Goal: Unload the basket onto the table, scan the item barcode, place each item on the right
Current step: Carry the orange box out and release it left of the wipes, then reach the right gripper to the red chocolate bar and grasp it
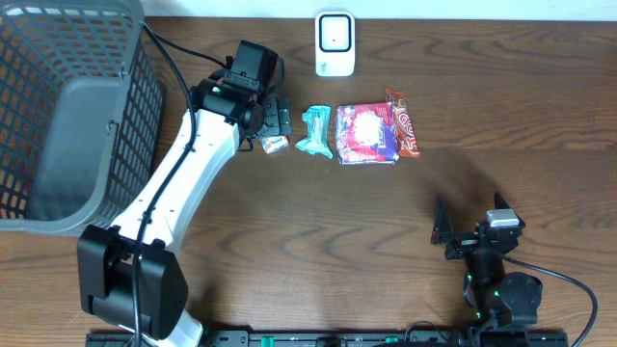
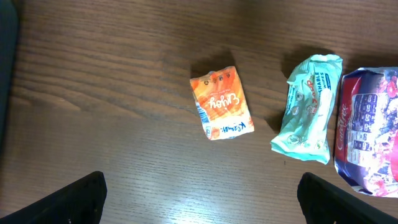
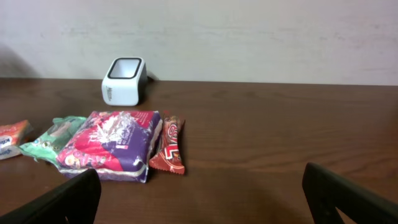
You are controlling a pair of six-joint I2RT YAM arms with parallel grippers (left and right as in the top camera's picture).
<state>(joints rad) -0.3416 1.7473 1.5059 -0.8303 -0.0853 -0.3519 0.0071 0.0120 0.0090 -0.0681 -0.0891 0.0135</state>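
Left end effector hangs released, orange packet just ahead. Likely the pickup step: descend, clench, carry it to the scanner.

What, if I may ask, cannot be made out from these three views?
- Barcodes: none readable on any packet, any view; print too small.
- Purple-and-red pack: left wrist view, cut off by the right edge.
- Orange snack packet: right wrist view, cut off by the left edge.
- Basket: overhead, cut off by the left and top edges.
- Scanner: overhead, window detail too small.
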